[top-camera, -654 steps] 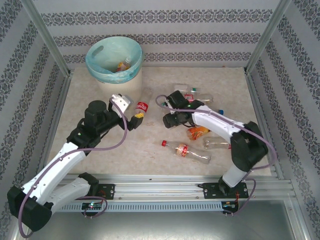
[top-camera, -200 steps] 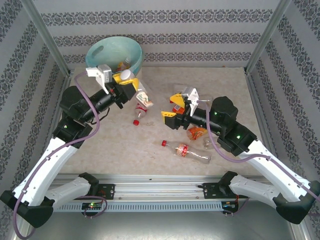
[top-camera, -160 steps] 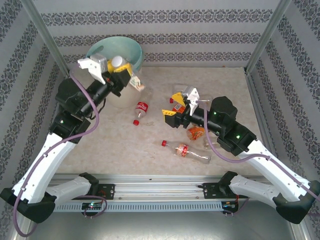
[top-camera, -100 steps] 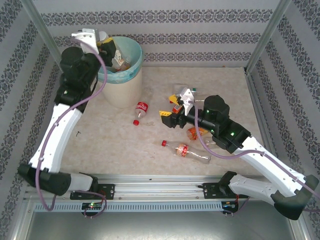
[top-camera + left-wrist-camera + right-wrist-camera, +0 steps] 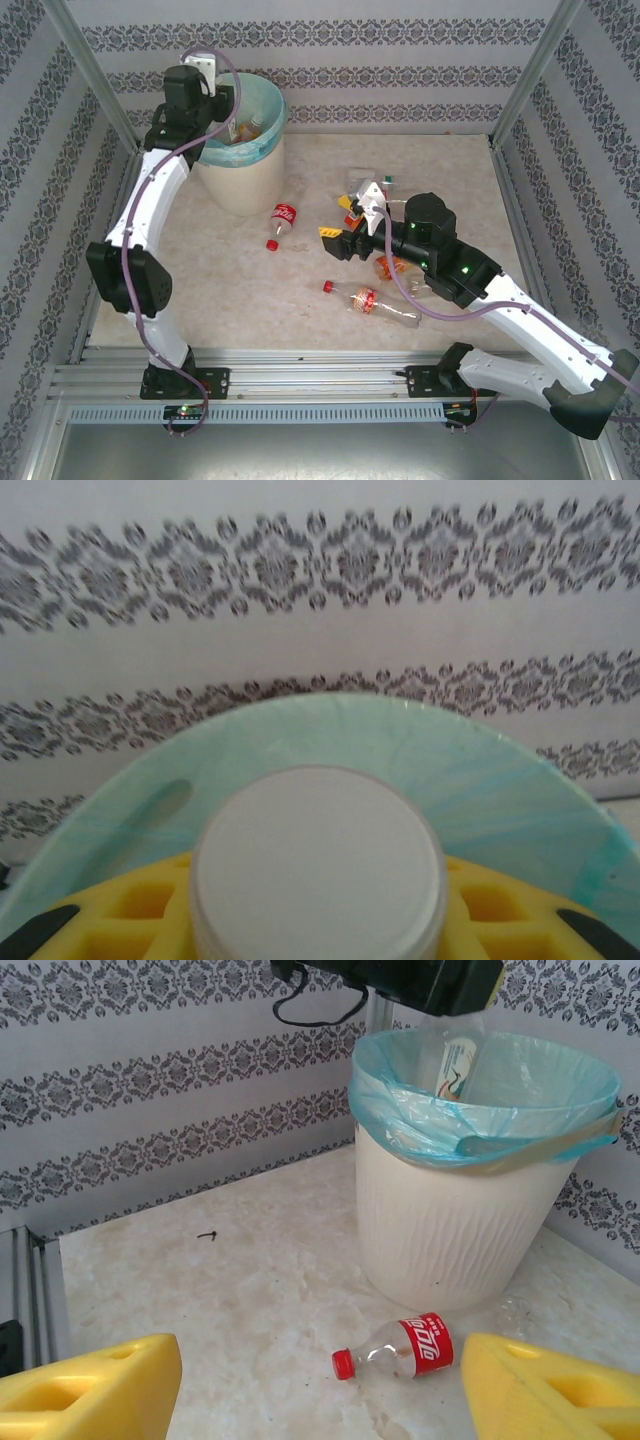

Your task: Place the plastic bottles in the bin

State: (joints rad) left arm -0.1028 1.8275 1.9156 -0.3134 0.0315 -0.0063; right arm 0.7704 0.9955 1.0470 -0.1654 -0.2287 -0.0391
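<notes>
- Left gripper [image 5: 318,922] has swung up from the table's middle to the bin [image 5: 243,180] at 11 o'clock. It pinches a white-capped bottle [image 5: 318,860] between yellow fingers [image 5: 140,912] above the teal liner [image 5: 520,780].
- Seen from the right wrist, this clear bottle hangs just inside the rim, its lower part hidden.
- Right gripper [image 5: 320,1385] is spread wide and holds nothing, near the table's middle.
- Red-labelled bottle [image 5: 283,218] lies at the bin's 5 o'clock, apart from it.
- Orange bottle [image 5: 395,266] is partly covered by the right arm [image 5: 470,280].
- Red-capped clear bottle [image 5: 375,303] lies at its 6 o'clock.
- Bin contents are hard to make out.
</notes>
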